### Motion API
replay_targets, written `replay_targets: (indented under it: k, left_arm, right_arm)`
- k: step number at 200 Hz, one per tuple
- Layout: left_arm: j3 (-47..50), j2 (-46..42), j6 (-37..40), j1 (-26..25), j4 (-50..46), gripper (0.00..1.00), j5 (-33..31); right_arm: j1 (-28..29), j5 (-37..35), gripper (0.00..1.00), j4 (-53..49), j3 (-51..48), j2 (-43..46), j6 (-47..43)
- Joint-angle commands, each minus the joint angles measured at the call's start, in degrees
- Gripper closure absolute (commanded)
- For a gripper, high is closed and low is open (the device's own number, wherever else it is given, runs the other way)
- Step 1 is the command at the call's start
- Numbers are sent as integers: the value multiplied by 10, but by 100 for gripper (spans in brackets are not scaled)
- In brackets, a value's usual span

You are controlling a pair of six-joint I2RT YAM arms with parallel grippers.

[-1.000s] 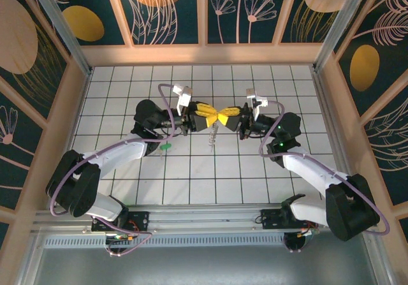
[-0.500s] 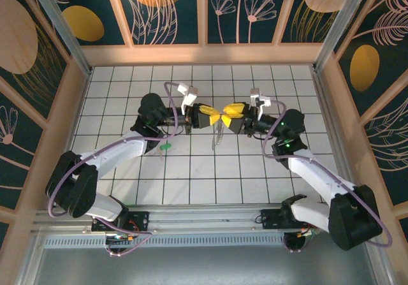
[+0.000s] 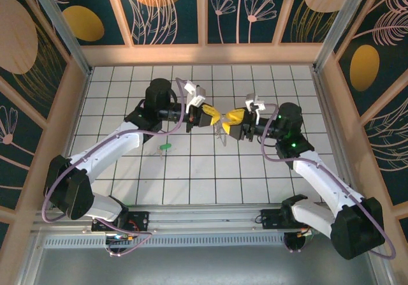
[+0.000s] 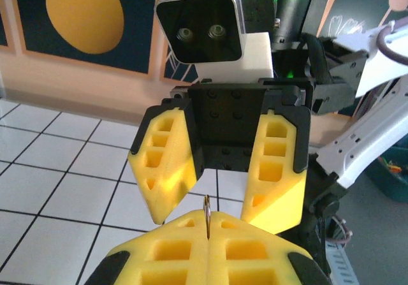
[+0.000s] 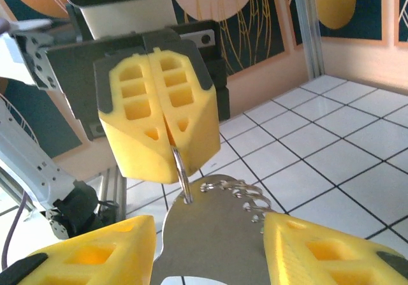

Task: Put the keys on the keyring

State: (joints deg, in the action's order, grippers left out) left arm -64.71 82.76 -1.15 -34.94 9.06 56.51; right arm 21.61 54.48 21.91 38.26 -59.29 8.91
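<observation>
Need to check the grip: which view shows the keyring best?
Right wrist: the keyring hangs close up, its wire pinched in the left gripper's shut jaws. Left wrist shows a sliver edge-on; top, a tiny glint.

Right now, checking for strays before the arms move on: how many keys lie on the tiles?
1: the green-headed key on the tiles beside the left arm, apart from the keyring that the left gripper pinches. Others may be hidden under the arms.

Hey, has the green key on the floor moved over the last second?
No. The green key lies on the same floor tile, by the same grid line as before.
</observation>
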Motion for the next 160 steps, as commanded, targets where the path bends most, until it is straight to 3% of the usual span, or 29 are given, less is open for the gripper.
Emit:
replay_targets:
  k: [1,100,125,160]
  left_arm:
    - [-26,0,68,-2,-71,100,9]
    - [-51,20,107,-2,-128,100,40]
    - [-52,21,106,-2,-127,100,41]
    - [-54,25,106,-1,-124,100,43]
  right_arm:
    - [-5,17,52,-25,26,3,-32]
    - [-6,53,54,4,49,-42,-19]
    - [-5,72,60,14,51,-52,-13]
    - [-4,94,79,28,49,-59,-5]
